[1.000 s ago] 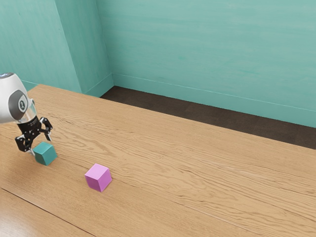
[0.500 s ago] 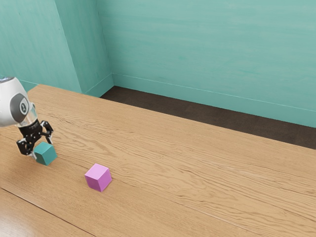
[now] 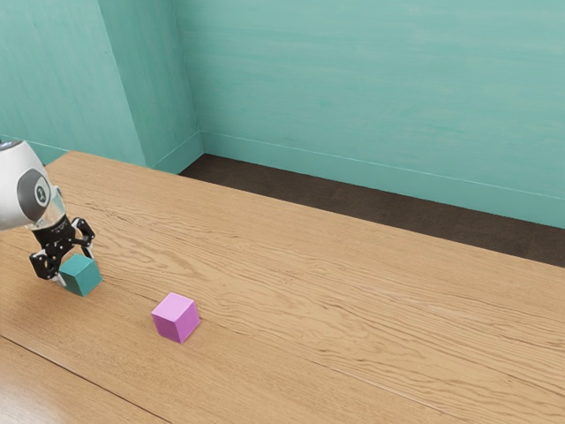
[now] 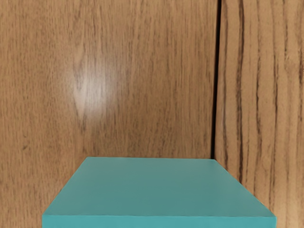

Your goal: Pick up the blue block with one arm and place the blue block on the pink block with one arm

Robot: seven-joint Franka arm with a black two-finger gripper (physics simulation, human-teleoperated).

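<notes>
The blue block [image 3: 82, 275], teal in colour, rests on the wooden table at the exterior view's left. My black gripper [image 3: 64, 259] hangs low right over it, fingers spread wide on either side of the block's top, open and not gripping. The wrist view has the blue block [image 4: 159, 190] large and close just under the hand. The pink block [image 3: 176, 317] sits on the table a short way toward the exterior view's right of the blue one and nearer the front edge.
The wooden table [image 3: 353, 300] stretches wide to the exterior view's right. A seam between planks [image 4: 216, 80] runs past the blue block. Teal walls and a dark floor strip [image 3: 380, 208] lie behind the table.
My hand has come down slightly toward the blue block, its fingers now lower around the block's top. Neither block has moved.
</notes>
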